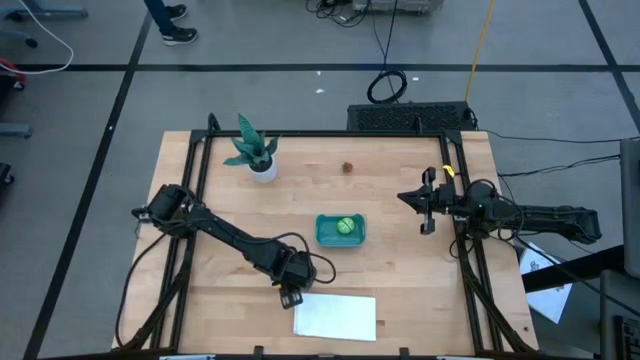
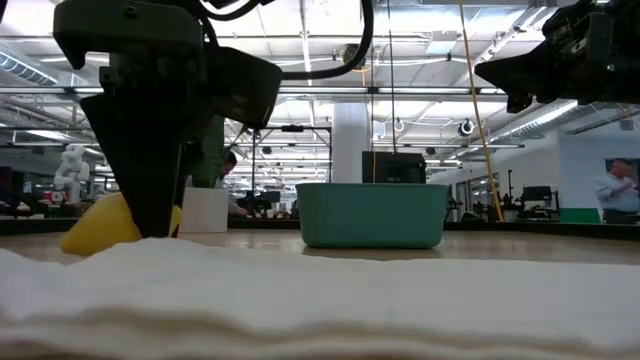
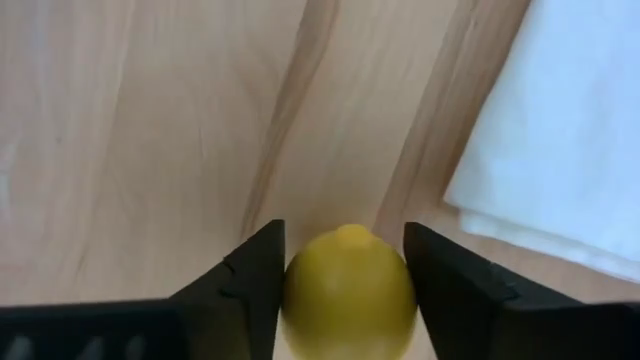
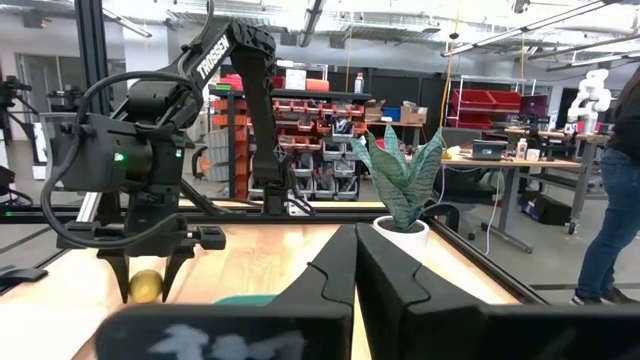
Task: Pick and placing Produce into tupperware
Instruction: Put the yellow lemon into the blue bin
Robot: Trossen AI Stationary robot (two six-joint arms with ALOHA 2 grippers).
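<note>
The yellow lemon-like piece [image 3: 348, 290] lies between the fingers of my left gripper [image 3: 343, 228], which stands at the table's near middle [image 1: 291, 295], just beside the white sheet. The teal tupperware [image 1: 340, 231] rests on the table's middle with the light green ball [image 1: 345, 226] inside it. The tiny dark red piece [image 1: 348, 167] lies on the wood farther back. My right gripper [image 1: 428, 205] is shut and empty, held above the table's right side. My left gripper pinches the lemon-like piece by its two opposite sides [image 3: 292, 290] between its two fingers [image 3: 245, 290]. The fingers come from above and point down. The piece is at table height [image 2: 100, 228]; the white sheet hides whether its underside is on the wood.
A flat white sheet [image 1: 335, 316] lies at the near edge, right beside my left gripper. A potted green plant [image 1: 255, 152] stands at the far left. A black frame rail [image 1: 330, 133] runs round the table. A person [image 4: 610, 200] stands in the room beyond.
</note>
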